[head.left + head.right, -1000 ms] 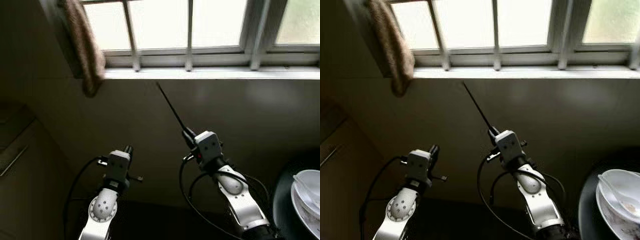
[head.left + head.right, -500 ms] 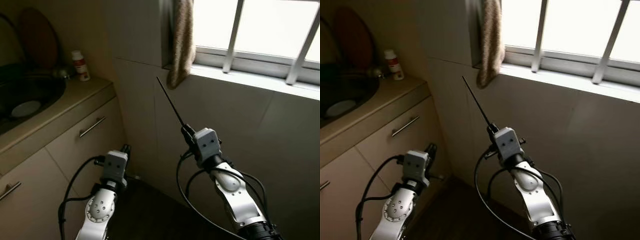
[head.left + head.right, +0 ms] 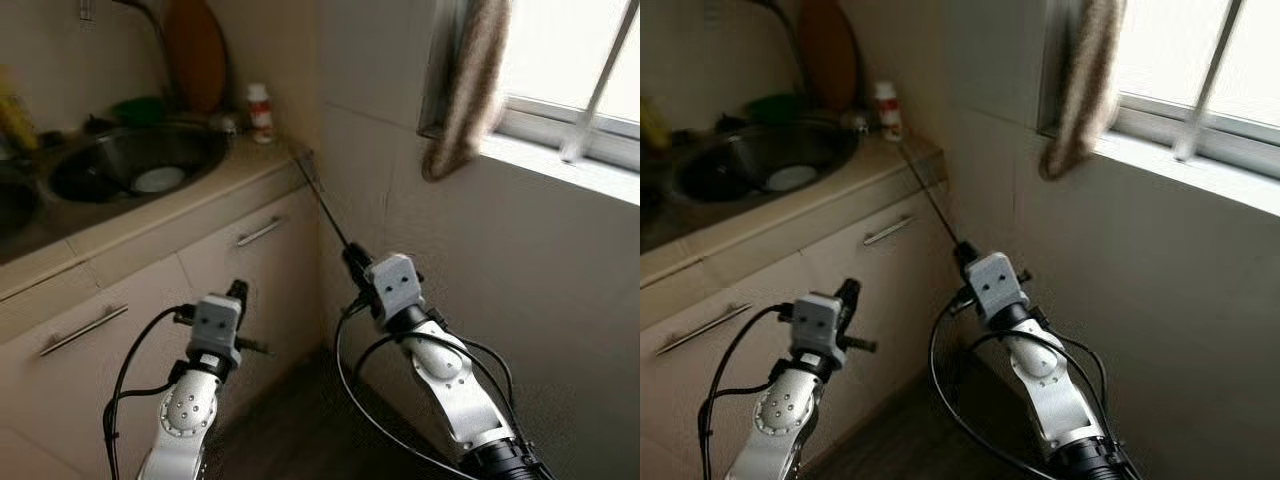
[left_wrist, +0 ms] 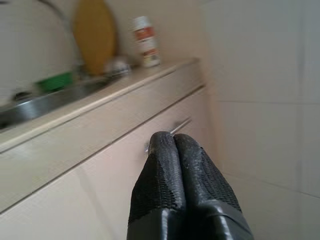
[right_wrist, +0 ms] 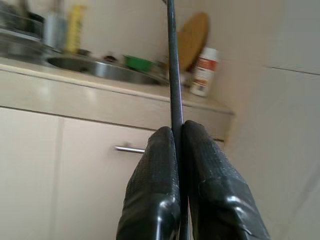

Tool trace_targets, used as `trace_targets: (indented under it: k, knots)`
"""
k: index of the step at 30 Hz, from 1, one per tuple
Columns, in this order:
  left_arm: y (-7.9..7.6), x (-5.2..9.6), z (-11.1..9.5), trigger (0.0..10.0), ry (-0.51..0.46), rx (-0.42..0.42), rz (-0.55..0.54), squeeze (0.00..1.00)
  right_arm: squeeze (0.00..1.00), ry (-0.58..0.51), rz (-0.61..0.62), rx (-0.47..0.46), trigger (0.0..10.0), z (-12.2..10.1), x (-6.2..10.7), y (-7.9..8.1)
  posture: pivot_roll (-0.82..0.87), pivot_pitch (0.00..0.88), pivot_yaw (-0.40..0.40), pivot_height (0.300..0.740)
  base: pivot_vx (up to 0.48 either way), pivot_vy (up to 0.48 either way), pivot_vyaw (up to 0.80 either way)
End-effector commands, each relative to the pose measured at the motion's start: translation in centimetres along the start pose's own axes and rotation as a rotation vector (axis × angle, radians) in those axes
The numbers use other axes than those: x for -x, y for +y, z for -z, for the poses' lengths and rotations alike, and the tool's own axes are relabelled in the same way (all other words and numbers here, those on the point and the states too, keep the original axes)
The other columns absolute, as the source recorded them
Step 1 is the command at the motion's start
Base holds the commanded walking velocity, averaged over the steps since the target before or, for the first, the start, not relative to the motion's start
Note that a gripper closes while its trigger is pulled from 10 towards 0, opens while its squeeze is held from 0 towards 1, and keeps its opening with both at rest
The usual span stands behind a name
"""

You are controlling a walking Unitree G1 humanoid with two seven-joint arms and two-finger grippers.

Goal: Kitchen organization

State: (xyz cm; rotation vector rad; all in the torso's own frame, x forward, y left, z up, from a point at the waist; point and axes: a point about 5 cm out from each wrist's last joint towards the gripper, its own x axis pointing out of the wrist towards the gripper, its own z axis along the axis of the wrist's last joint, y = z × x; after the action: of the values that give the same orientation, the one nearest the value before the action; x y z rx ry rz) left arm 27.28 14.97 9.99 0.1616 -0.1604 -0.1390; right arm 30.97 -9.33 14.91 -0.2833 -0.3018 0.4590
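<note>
Between our two raised arms and the beige kitchen counter [image 3: 150, 215] stand pale cabinet doors with thin metal bar handles [image 3: 258, 232]. Our right gripper [image 5: 178, 150] is clenched on a long, thin black rod [image 3: 322, 200], probably a chopstick or skewer, pinched low down so that most of its length juts up and forward, its tip near the corner of the counter. Our left gripper [image 4: 175, 150] is held up beside it with its two black fingers pressed together and nothing between them.

On the counter sits a round stainless steel sink basin [image 3: 140, 160] with a pale dish lying in it, a small white bottle with a red label [image 3: 259, 110] near the wall, and a rounded wooden board [image 3: 195, 50] propped behind. A brownish cloth [image 3: 465, 85] hangs by the window.

We judge the rod to be the main hazard. Gripped at one end only, it may pivot or slip between the fingers, and its far tip could strike the counter edge or cabinet front as we approach. A careless swing over the counter could also topple the bottle. The grip leaves little margin if the tip snags.
</note>
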Motion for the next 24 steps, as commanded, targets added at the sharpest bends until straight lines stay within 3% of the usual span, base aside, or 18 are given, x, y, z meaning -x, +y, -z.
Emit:
trace_targets:
  k: [1, 12, 18, 19, 21, 22, 23, 24]
  knots:
    - [-0.3, 0.0, -0.1, 10.0, -0.006, 0.005, 0.014, 0.0, 0.0, -0.006, 0.011, 0.011, 0.0, -0.1, -0.1, -0.3, -0.1, 0.0, 0.056, 0.74, 0.0, 0.0, 0.8]
    - [-0.3, -0.1, -0.4, 10.0, -0.021, 0.004, 0.013, 0.0, 0.0, -0.058, 0.033, -0.01, 0.0, -0.9, -0.6, -0.3, -0.09, 0.0, 0.056, 0.74, 0.0, 0.0, 0.79]
    - [-0.1, -0.2, -0.5, 10.0, -0.028, 0.002, 0.009, 0.0, 0.0, -0.076, 0.059, -0.031, 0.0, -1.3, -0.9, -0.7, -0.09, 0.0, 0.056, 0.74, 0.0, 0.0, 0.0]
    - [-0.1, -0.2, -0.4, 10.0, -0.027, 0.003, 0.008, 0.0, 0.0, -0.072, 0.061, -0.032, 3.9, -1.2, -1.0, -0.7, -0.09, 0.0, 0.057, 0.74, 0.0, 0.0, 0.0]
    - [-0.1, -0.2, -0.4, 10.0, -0.026, 0.004, 0.007, 0.0, 0.0, -0.069, 0.063, -0.031, 4.3, -1.2, -1.0, -0.7, -0.09, 0.0, 0.057, 0.74, 0.0, 0.0, 0.0]
    - [-0.1, -0.1, -0.4, 10.0, -0.025, 0.005, 0.008, 0.0, 0.0, -0.066, 0.063, -0.031, 6.2, -1.1, -1.0, -0.6, -0.09, 0.0, 0.057, 0.74, 0.0, 0.0, 0.0]
    - [-0.1, -0.1, -0.4, 10.0, -0.025, 0.004, 0.009, 0.0, 0.0, -0.064, 0.062, -0.03, 8.8, -1.1, -1.0, -0.6, -0.09, 0.0, 0.057, 0.74, 0.0, 0.0, 0.0]
    - [-0.2, -0.1, -0.4, 10.0, -0.026, 0.004, 0.01, 0.0, 0.0, -0.063, 0.062, -0.03, 8.8, -1.1, -1.0, -0.6, -0.09, 0.0, 0.057, 0.74, 0.0, 0.0, 0.0]
